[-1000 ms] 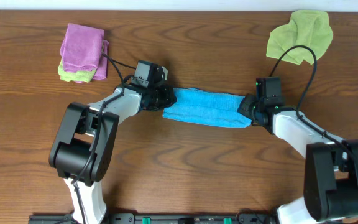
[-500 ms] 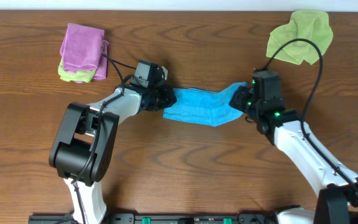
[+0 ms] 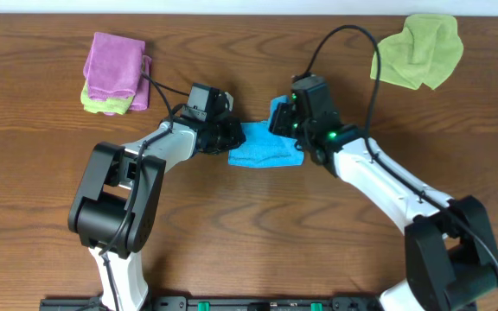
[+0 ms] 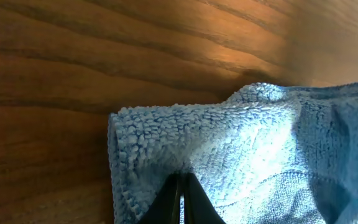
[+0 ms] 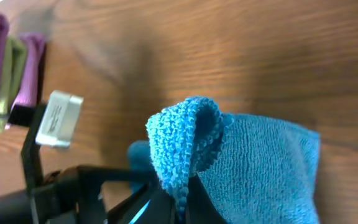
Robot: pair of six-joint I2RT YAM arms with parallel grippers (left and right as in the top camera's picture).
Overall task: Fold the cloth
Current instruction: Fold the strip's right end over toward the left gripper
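The blue cloth [image 3: 262,149] lies at the table's middle, doubled over on itself. My left gripper [image 3: 230,136] is shut on its left end, pinning the edge, as the left wrist view shows [image 4: 182,180] with the blue cloth [image 4: 253,143] spread ahead. My right gripper [image 3: 289,121] is shut on the cloth's right end and holds it raised above the left part, close to the left gripper. In the right wrist view the pinched blue cloth [image 5: 188,146] edge stands up from my right gripper [image 5: 182,199].
A stack of folded pink and green cloths [image 3: 115,73] sits at the back left. A crumpled green cloth [image 3: 418,50] lies at the back right. The left arm's wrist [image 5: 55,118] shows close in the right wrist view.
My right gripper has carried the cloth's right end far to the left, over the rest of the cloth. The cloth went from stretched long to doubled. The left gripper stayed put.
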